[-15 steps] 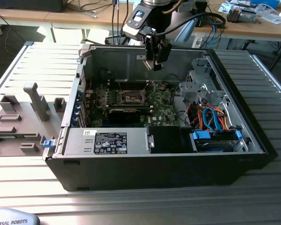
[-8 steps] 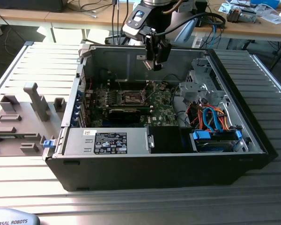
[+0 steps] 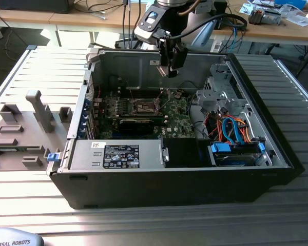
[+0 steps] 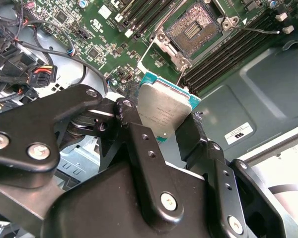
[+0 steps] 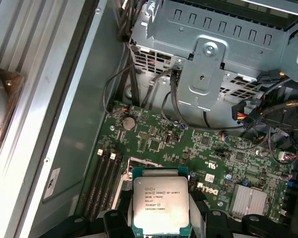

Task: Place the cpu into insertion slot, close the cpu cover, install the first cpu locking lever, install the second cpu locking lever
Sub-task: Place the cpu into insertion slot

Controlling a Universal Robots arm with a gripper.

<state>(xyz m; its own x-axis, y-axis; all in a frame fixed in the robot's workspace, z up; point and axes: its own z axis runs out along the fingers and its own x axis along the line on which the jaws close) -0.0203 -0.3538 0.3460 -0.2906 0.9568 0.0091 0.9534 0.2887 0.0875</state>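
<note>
Grey fixture blocks point(image 3: 38, 110) sit at the exterior view's left on your slatted tabletop point(image 3: 195, 220), just beside the open black computer case point(image 3: 169, 189). Moving right inside the case, you have a silver labelled box point(image 3: 118, 155) along the near wall. Beyond it, the green motherboard point(image 3: 179, 115) lies flat on the case floor.

The insertion slot point(image 3: 143, 106) sits on that board with no chip in it, and a long black card point(image 3: 138, 124) lies just in front of it. Your claw point(image 3: 170, 70) hangs above the board, a little to the exterior view's right of the slot and apart from it.

The claw is pinching the cpu point(image 4: 164, 109). In both wrist views you can see a black finger point(image 5: 114, 223) pressed against each of two opposite edges. The dull silver top faces the cameras, and the chip is held clear of the board. In the second wrist view the slot lies open beyond the chip, its contact field showing.

Further right, a grey metal drive cage point(image 3: 220, 89) and a bundle of orange and blue cables point(image 3: 231, 128) sit at the case's end.
</note>
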